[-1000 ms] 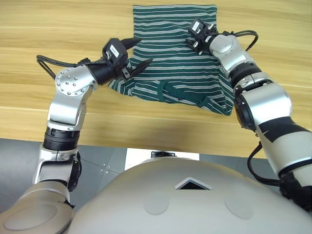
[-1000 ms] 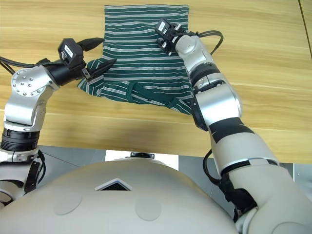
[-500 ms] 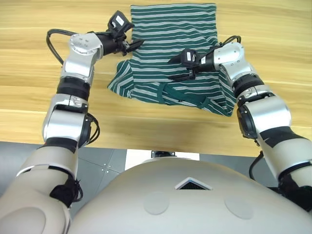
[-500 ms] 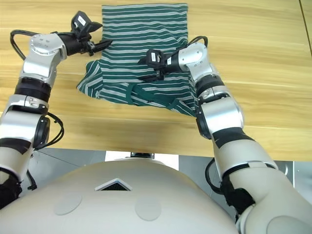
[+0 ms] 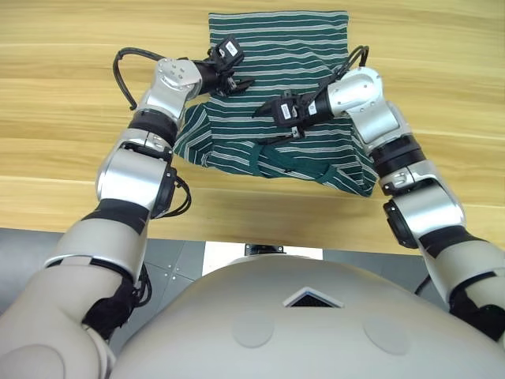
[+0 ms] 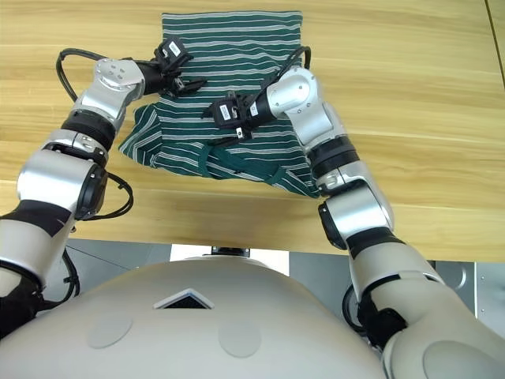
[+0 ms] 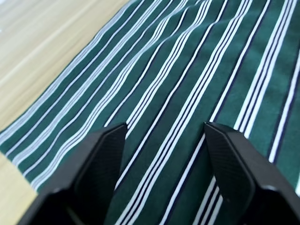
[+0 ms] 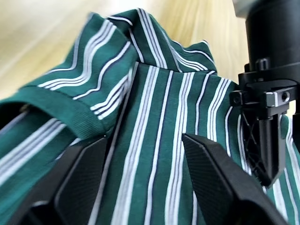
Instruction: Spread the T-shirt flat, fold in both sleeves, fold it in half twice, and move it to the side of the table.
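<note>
Left end effector (image 5: 242,81) and right end effector (image 5: 265,129), both open, have swung inward over the T-shirt (image 5: 304,43); sleeve folding looks imminent.

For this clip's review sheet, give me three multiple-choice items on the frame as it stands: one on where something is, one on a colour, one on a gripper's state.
1. Where is the left gripper?
A. Over a bare surface
B. Over the T-shirt
C. Hanging at the robot's side

2. What colour is the T-shirt?
A. Dark green with pale stripes
B. Plain red
C. Blue checks

3. How is the right gripper?
A. Shut on a sleeve
B. Shut on the collar
C. Open, holding nothing

Answers:
1 B: striped cloth lies under its fingers in the left wrist view.
2 A: the cloth is green with white stripes in every view.
3 C: its fingers stand apart above the cloth in the right wrist view.
</note>
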{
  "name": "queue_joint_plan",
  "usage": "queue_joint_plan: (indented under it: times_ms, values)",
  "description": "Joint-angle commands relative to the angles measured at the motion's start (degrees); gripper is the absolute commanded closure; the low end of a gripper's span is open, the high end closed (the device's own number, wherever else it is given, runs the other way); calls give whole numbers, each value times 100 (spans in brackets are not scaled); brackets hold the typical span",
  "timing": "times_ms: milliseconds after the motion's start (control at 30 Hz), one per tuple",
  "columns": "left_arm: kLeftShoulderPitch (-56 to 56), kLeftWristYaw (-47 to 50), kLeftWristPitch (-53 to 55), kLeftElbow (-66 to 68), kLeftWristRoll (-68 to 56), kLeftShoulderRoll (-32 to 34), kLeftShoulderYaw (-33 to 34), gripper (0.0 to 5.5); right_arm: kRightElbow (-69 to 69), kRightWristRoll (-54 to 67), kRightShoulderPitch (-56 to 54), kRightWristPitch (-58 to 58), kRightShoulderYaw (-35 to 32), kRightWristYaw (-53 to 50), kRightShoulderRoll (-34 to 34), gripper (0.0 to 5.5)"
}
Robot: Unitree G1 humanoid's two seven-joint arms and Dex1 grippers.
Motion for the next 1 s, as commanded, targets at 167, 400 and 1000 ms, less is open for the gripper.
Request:
queue_joint_plan:
  times_ms: [167, 400, 1000]
  values:
    - [-441, 97, 331, 276, 41, -72, 267, 259, -1091, 279, 246, 1318, 391, 407, -265, 251]
    - [-697, 279, 474, 477, -9, -162, 537, 259, -1989, 435, 512, 2449, 849, 597, -349, 251]
    - [-764, 216, 471, 483, 34, -347, 744, 259, -1689, 754, -87, 2964, 594, 137, -631, 251]
